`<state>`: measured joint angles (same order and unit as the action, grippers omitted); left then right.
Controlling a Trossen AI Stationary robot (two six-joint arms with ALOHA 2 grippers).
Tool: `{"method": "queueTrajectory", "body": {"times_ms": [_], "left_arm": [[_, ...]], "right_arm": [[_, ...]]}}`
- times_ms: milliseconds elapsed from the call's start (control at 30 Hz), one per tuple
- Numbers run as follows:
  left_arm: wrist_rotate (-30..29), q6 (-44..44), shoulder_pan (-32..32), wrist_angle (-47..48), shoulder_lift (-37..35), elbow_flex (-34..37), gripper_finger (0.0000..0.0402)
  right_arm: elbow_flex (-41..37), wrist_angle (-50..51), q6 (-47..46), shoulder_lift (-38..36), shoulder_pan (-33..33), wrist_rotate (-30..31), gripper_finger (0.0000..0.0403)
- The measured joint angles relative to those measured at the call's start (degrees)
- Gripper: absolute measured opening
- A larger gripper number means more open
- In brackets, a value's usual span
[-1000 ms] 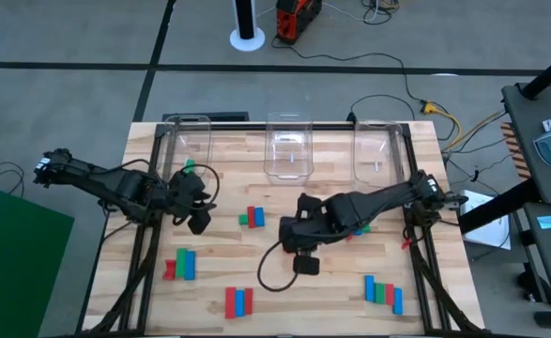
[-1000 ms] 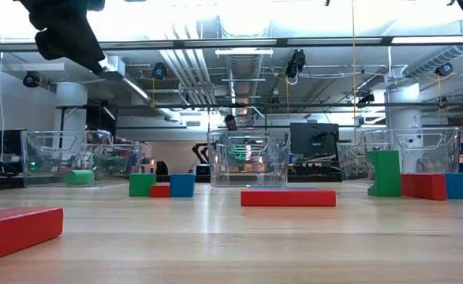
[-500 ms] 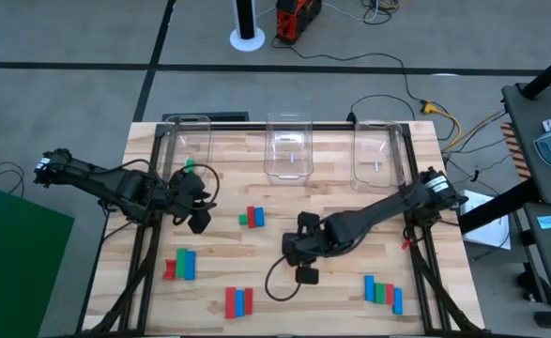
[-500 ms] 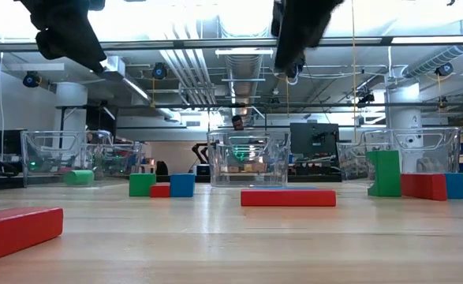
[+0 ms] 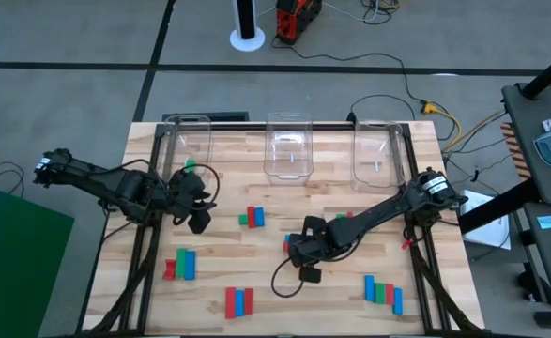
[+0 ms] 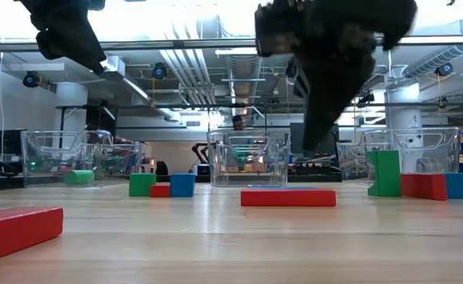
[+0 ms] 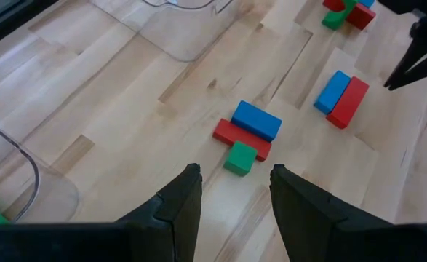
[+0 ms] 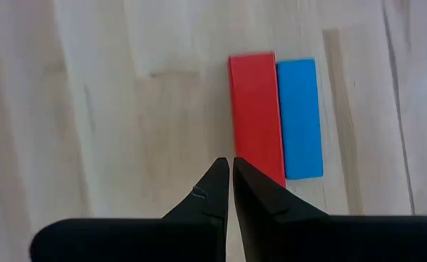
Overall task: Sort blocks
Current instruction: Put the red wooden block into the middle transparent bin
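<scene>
Red, green and blue blocks lie flat in small groups on the wooden table: one group (image 5: 250, 217) at the middle, one (image 5: 181, 265) at the near left, a red, blue and red group (image 5: 238, 300) near the front edge, and a row (image 5: 383, 293) at the near right. My right gripper (image 5: 298, 252) hangs shut above the table over the red block (image 8: 255, 113) and blue block (image 8: 299, 116) of a pair. It stays clear of the wood in the low view (image 6: 314, 146). My left gripper (image 7: 231, 175) waits open and empty at the left (image 5: 198, 218).
Three clear bins (image 5: 189, 141), (image 5: 287, 150), (image 5: 378, 155) stand along the far edge; the left one holds a green block (image 5: 189, 167). More blocks (image 5: 350, 221) lie partly under my right arm. A black cable loop (image 5: 294, 277) hangs below the right gripper.
My right gripper has gone toward the table's near edge and down, coming into the low view from above. The blocks lie where they were.
</scene>
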<state>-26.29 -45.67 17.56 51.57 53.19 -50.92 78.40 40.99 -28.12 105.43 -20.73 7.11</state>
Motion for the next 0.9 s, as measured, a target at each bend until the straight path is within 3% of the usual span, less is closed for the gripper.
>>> {"method": "queueTrajectory", "body": {"times_ms": [267, 433, 633, 900], "left_arm": [[-0.21, -0.02, -0.04, -0.02, 0.0, 0.02, 0.0142], [-0.32, -0.02, -0.04, -0.07, 0.04, 0.02, 0.0142], [-0.36, -0.42, -0.03, -0.11, 0.07, 0.02, 0.0142], [-0.39, 0.13, -0.04, -0.14, 0.09, 0.04, 0.0142]], "right_arm": [[-0.21, -0.32, 2.0, 2.0, 0.02, 0.37, 0.0031], [-0.21, -0.63, -0.41, 2.07, 0.11, 0.62, 0.0108], [-0.23, -0.66, 3.83, 2.07, 0.13, 2.05, 0.0188], [-1.37, -2.97, 4.95, 3.72, 0.09, 2.03, 0.0193]]}}
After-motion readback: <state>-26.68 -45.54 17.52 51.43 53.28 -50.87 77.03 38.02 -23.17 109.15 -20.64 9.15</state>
